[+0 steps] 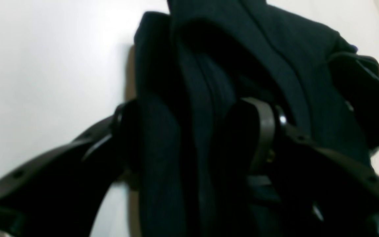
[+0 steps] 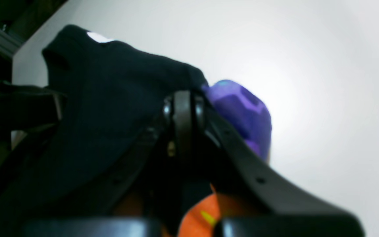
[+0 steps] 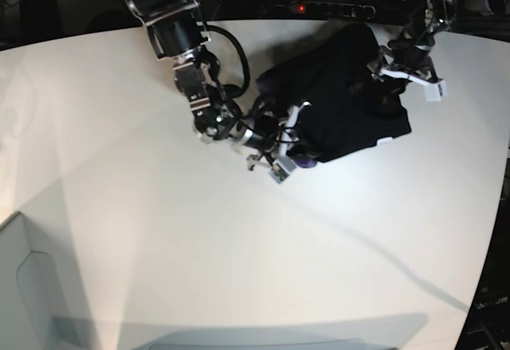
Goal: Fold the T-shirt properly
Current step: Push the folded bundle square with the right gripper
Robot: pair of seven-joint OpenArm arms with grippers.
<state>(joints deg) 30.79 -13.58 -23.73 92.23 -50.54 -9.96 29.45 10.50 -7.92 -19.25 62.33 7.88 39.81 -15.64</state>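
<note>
The black T-shirt (image 3: 347, 95) is bunched up at the far right of the white table, between my two grippers. My right gripper (image 3: 293, 139) is at its near left edge. In the right wrist view the right gripper (image 2: 181, 108) is shut on the T-shirt (image 2: 110, 98), with the white tag (image 2: 99, 37) at the top and an orange patch (image 2: 202, 210) below. My left gripper (image 3: 396, 67) is at the cloth's far right corner. In the left wrist view the left gripper (image 1: 194, 131) is part open, with thick folds of the T-shirt (image 1: 189, 98) between its fingers.
A purple patch (image 2: 242, 112) shows beside the right fingertip; I cannot tell what it is. The white table (image 3: 159, 230) ends at a dark far edge with cables and equipment (image 3: 335, 7). A grey bin corner (image 3: 32, 286) stands at the near left.
</note>
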